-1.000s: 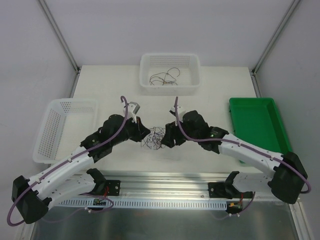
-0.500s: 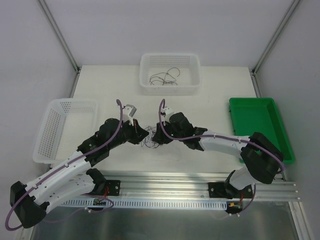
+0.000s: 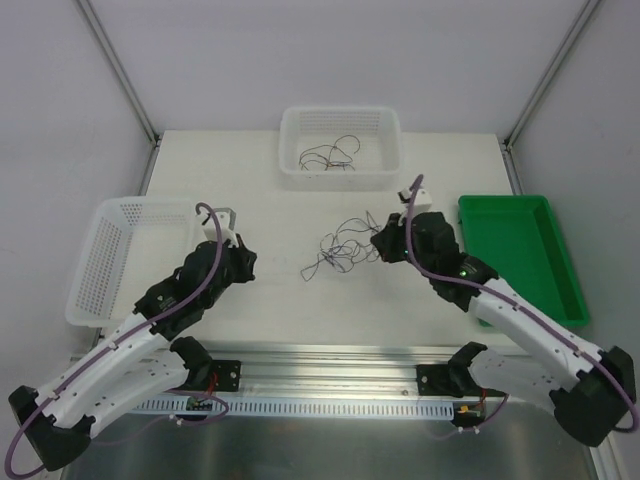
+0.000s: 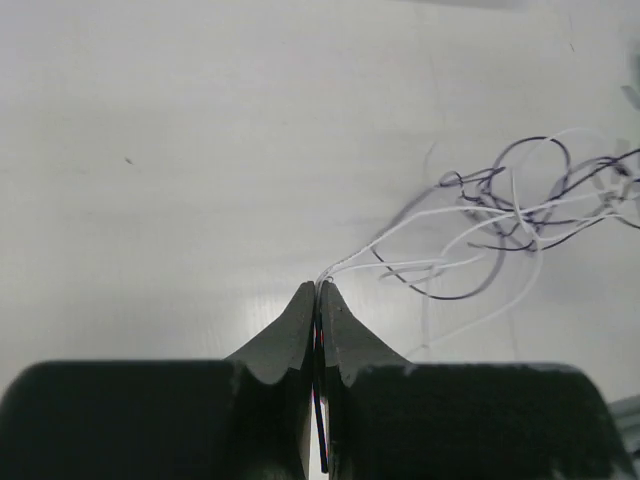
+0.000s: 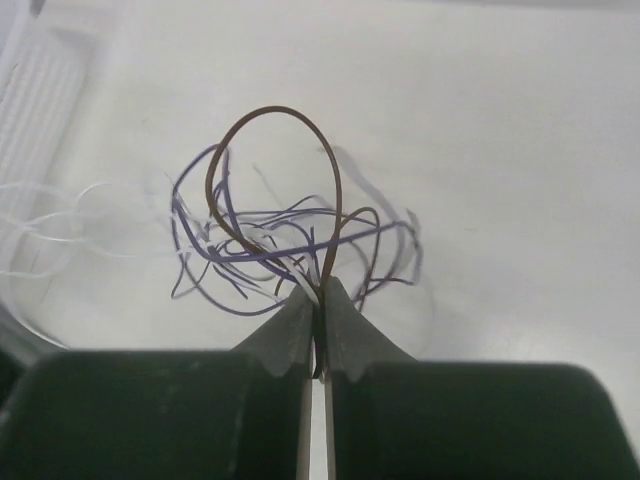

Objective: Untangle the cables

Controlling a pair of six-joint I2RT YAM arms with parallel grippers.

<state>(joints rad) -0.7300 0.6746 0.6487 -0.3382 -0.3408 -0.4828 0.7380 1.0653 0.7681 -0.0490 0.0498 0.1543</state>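
From above, the cables lie as a loose tangle at mid-frame on the white table, between the two arms. The left gripper sits left of the tangle, apart from its main bunch. The right gripper meets the tangle's right edge. I cannot tell how the jaws stand from here. A far basket at top centre holds other wires, a left basket stands at mid-left, and a green tray at right. In the left wrist view, the left gripper, at lower centre, is pressed together on a white strand that runs up and right to the cables. In the right wrist view, the right gripper, at lower centre, is clamped on the cables. Purple, white and brown strands bunch just above its tips, with a brown loop rising over them.
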